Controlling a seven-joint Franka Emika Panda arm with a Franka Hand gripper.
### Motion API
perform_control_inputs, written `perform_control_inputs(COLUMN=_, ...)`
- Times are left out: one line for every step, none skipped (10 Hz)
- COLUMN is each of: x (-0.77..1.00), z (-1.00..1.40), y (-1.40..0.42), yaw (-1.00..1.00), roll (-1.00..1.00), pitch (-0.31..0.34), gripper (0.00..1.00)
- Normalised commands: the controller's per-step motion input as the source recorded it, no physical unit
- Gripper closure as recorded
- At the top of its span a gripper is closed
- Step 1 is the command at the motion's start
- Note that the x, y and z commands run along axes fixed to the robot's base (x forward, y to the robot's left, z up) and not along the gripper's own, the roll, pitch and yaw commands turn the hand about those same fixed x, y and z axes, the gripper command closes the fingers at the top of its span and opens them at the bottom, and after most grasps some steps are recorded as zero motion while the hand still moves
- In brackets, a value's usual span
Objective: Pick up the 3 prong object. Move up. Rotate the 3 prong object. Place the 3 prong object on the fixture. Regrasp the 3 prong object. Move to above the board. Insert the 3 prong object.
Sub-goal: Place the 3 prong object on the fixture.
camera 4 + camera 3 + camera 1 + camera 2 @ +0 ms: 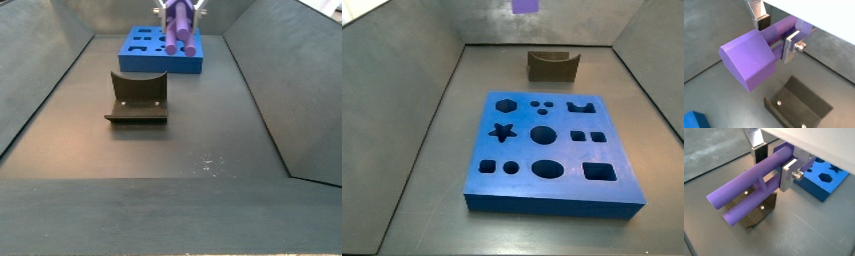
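Note:
My gripper (pixel 777 35) is shut on the 3 prong object (pixel 747 60), a light-purple piece held crosswise between the silver fingers (pixel 786 176). A wrist view shows its blocky base. Its long parallel prongs (pixel 741 195) stretch away from the jaws. The piece hangs in the air, clear of the floor. The fixture (pixel 797 106), a dark notched block, stands on the floor below it (pixel 756 214). In a side view my gripper (pixel 178 8) holds the piece (pixel 178 35) in front of the blue board (pixel 144 52), beyond the fixture (pixel 138 100). Only the piece's end (pixel 525 5) shows above the fixture (pixel 553 66).
The blue board (pixel 545 150) with its dark cut-out holes lies flat on the grey floor, near the fixture. Its corner (pixel 825 177) shows beside the gripper. Sloping grey walls (pixel 40 70) close in the floor on both sides.

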Motion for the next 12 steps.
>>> perform_control_inputs(x=1.00, z=-0.01, y=-0.08, yaw=0.03, roll=0.05, pitch=0.114, gripper=1.00)
perform_control_inputs(x=1.00, z=-0.01, y=-0.07, yaw=0.03, roll=0.07, pitch=0.125, gripper=1.00)
perform_control_inputs(x=1.00, z=-0.01, y=-0.06, yaw=0.03, roll=0.08, pitch=0.137, gripper=1.00)
perform_control_inputs(x=1.00, z=-0.01, y=-0.04, yaw=0.03, roll=0.09, pitch=0.149, gripper=1.00)
perform_control_inputs(x=0.94, z=0.00, y=-0.14, yaw=-0.01, roll=-1.00, pitch=-0.017, gripper=1.00)
perform_control_inputs(x=0.90, z=0.00, y=-0.12, yaw=-0.01, roll=-1.00, pitch=-0.014, gripper=1.00)
perform_control_inputs(x=0.82, z=0.01, y=-0.03, yaw=-0.03, roll=-1.00, pitch=-0.006, gripper=1.00)
perform_control_inputs(x=0.67, z=0.01, y=0.00, yaw=-0.03, roll=-1.00, pitch=0.019, gripper=1.00)
perform_control_inputs(x=0.56, z=0.01, y=0.01, yaw=-0.03, roll=-1.00, pitch=0.033, gripper=1.00)
perform_control_inputs(x=0.44, z=0.00, y=0.02, yaw=-0.04, roll=-1.00, pitch=0.048, gripper=1.00)
perform_control_inputs(x=0.32, z=0.00, y=0.03, yaw=-0.05, roll=-1.00, pitch=0.064, gripper=1.00)
perform_control_inputs(x=0.17, z=0.00, y=0.03, yaw=-0.07, roll=-1.00, pitch=0.082, gripper=1.00)
